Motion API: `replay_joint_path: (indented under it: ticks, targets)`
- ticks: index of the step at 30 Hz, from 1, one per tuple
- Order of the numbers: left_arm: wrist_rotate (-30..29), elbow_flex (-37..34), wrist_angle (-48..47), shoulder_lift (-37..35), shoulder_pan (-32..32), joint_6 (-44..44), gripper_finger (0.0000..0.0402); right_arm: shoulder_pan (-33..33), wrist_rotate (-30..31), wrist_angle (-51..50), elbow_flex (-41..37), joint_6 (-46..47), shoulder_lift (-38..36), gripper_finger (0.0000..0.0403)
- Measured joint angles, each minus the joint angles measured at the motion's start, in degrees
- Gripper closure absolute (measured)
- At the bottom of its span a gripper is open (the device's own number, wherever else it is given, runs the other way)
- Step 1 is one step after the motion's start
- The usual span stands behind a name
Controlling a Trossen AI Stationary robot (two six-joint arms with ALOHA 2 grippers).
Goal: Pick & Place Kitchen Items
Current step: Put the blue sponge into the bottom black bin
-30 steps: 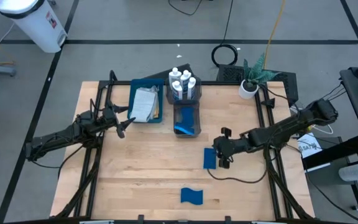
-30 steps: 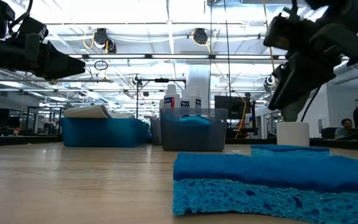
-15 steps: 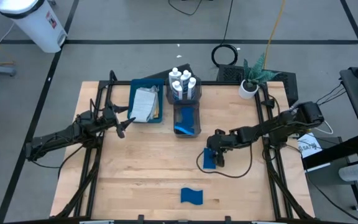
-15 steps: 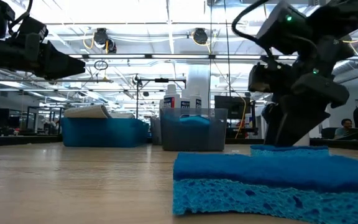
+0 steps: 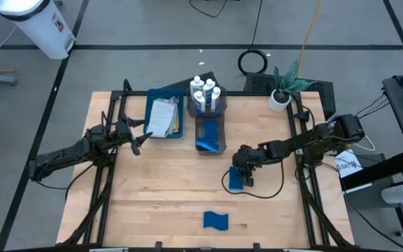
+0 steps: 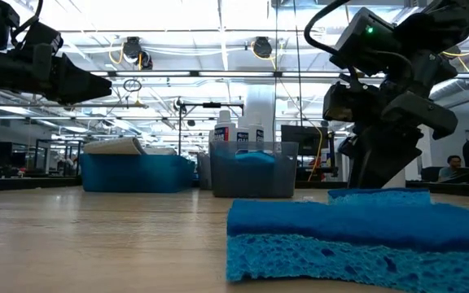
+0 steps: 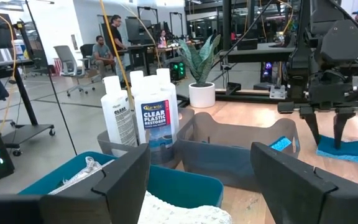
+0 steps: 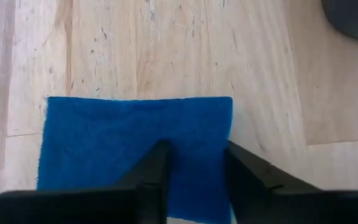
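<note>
A blue sponge lies flat on the wooden table, right of centre. My right gripper stands over its far part, fingers open and pointing down, tips at the sponge's top face; the left wrist view shows this too. A second blue sponge lies near the front edge. My left gripper is open and empty, hovering beside the blue tray, which holds a folded light cloth. White bottles stand in the far grey bin. My right gripper's open fingers come at the sponge from above, over its top face near one short edge. I cannot tell whether the tips touch it. The sponge lies flat on the table.
Two grey bins stand at the far middle, one with bottles, one with a blue sponge inside. A potted plant stands at the far right corner. Bare wood lies between the two sponges and on the table's left half.
My right gripper has gone almost straight down onto the sponge right of centre, most of it in the first half second. The sponge has stayed in place.
</note>
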Motion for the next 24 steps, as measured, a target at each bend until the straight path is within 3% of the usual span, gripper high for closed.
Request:
replay_joint_path:
  ticks: [10,20,24]
  targets:
    - [0.0,0.0,0.0,0.0,0.02,-0.01,0.0119,0.0,0.56,-0.3,-0.04,-6.43,-1.79,0.0395]
    - [0.0,0.0,0.0,0.02,0.02,-0.01,0.0119,-1.43,7.85,-0.28,4.17,-15.04,-12.1,0.0401]
    - [0.01,0.0,0.01,0.01,0.02,-0.01,0.0119,-2.91,7.99,0.42,6.29,-18.84,-14.68,0.0402]
